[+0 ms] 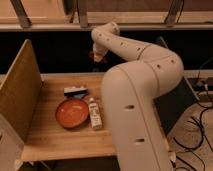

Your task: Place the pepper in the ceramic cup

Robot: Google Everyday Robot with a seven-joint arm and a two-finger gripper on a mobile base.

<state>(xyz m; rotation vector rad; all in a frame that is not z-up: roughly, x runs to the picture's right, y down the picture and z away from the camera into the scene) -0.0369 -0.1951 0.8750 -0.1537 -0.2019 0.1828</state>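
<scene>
My gripper [96, 55] is raised above the back edge of the wooden table [55, 142], at the end of the white arm that curves in from the right. A small dark red thing, the pepper [93, 56], shows at its tip, and the gripper looks shut on it. The ceramic cup is not in view; the thick arm hides the right part of the table.
A round orange-red plate [71, 113] lies at the table's middle left. A white labelled bottle [94, 115] lies beside it on the right. A dark flat object [76, 91] sits behind the plate. A tall wooden panel [20, 85] walls the left side. Cables [200, 125] lie on the floor at right.
</scene>
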